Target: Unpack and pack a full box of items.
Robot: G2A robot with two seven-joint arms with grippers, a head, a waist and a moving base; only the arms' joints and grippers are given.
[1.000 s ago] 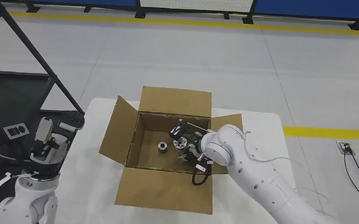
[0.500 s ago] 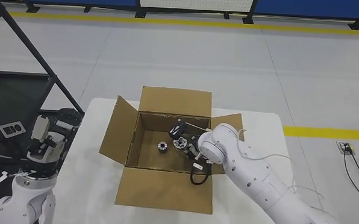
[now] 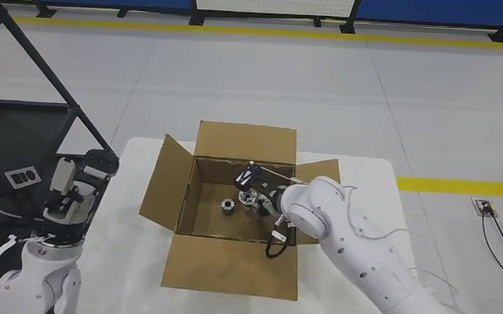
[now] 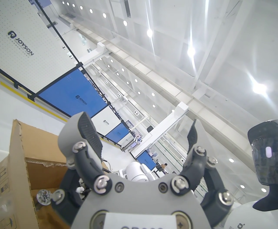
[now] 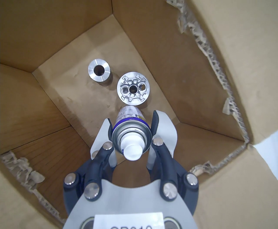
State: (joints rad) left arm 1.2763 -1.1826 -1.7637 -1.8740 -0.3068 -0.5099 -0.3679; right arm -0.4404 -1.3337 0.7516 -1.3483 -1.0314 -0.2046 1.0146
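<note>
An open cardboard box (image 3: 230, 262) sits on the white table (image 3: 360, 174). My right gripper (image 5: 132, 121) is inside the box, shut on a small spray can (image 5: 131, 125) with a white nozzle, held above the box floor. On that floor stand a plain metal ring (image 5: 99, 70) and a slotted metal disc (image 5: 133, 88), seen from above as the ring (image 3: 228, 207) and, partly behind the arm, the disc (image 3: 249, 200). My left gripper (image 4: 139, 130) is open and holds nothing, tipped up toward the ceiling beside the table's left edge, as the top view's left gripper (image 3: 75, 183) confirms.
The box flaps (image 3: 166, 180) stand open on all sides, with torn edges (image 5: 208, 54) near my right gripper. A black frame (image 3: 44, 72) rises left of the table. The table is bare right of the box.
The right arm's wrist has shifted slightly up with the can in it. The left arm has moved only a little.
</note>
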